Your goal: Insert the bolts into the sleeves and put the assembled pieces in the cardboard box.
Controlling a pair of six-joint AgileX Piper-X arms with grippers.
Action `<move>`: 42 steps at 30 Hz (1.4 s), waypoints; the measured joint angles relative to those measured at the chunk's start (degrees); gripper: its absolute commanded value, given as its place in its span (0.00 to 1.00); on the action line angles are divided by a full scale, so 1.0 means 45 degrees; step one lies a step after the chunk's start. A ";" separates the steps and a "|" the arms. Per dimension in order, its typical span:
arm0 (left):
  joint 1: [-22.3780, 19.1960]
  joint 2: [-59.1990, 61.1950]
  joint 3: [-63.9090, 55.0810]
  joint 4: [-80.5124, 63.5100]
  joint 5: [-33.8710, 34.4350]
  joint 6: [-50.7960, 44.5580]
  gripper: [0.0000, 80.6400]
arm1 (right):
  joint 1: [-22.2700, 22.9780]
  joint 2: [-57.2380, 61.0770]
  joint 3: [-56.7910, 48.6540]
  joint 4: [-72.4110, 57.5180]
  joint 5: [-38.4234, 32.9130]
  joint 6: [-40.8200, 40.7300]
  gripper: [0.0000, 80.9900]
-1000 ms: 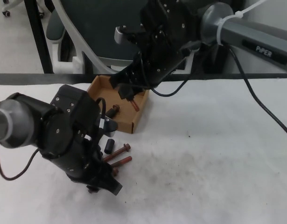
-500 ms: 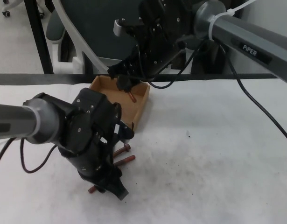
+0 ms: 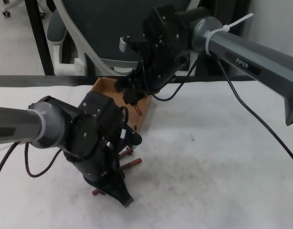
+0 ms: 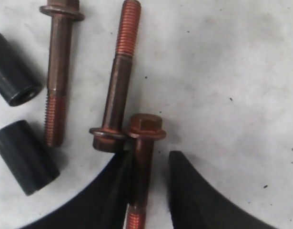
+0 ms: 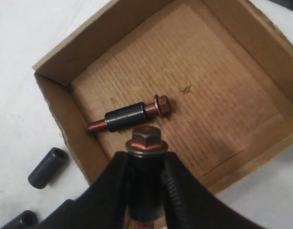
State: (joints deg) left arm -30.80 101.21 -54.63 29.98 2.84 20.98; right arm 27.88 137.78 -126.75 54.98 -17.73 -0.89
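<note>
My left gripper (image 4: 150,160) is open low over the bench, its fingers either side of a copper bolt (image 4: 144,143); one finger touches the shank. Two more bolts (image 4: 118,81) (image 4: 58,71) and two black sleeves (image 4: 13,69) (image 4: 25,150) lie right beside it. The high view shows this gripper (image 3: 120,191) down among the bolts (image 3: 129,163). My right gripper (image 5: 146,164) is shut on a bolt-and-sleeve piece (image 5: 146,140), held head up over the cardboard box (image 5: 65,52). One assembled piece (image 5: 129,117) lies on the box floor. Seen from the high view, the right gripper (image 3: 132,98) hangs above the box (image 3: 142,121).
Two loose sleeves (image 5: 48,167) (image 5: 20,220) lie on the white bench just outside the box wall. A dark rail (image 3: 241,78) runs along the far bench edge, with a chair (image 3: 89,28) behind it. Open bench surface (image 3: 217,167) stretches right of the bolts.
The left arm has shifted slightly right, its gripper still down among the loose bolts. The right gripper has shifted slightly over the box, still holding its piece.
</note>
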 measured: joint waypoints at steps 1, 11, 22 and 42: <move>0.0000 0.0000 0.0000 0.0002 0.0000 0.0000 0.25 | 0.0000 0.0106 -0.0092 0.0000 0.0000 0.0000 0.00; 0.0000 0.0029 0.0000 -0.0089 0.0054 0.0111 0.08 | 0.0000 0.0781 -0.0440 -0.0471 -0.0422 0.0198 0.00; 0.0000 0.0029 -0.0019 -0.0089 0.0054 0.0418 0.01 | 0.0000 0.1058 -0.0477 -0.1320 -0.0422 0.0302 0.00; 0.0000 -0.0463 0.0652 -0.0769 -0.0058 0.0566 0.01 | 0.0000 0.1324 -0.0506 -0.1360 -0.0484 0.0509 0.49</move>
State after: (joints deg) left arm -30.80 99.13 -51.69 26.52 2.58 23.53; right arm 27.88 143.74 -129.03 48.86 -19.91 1.40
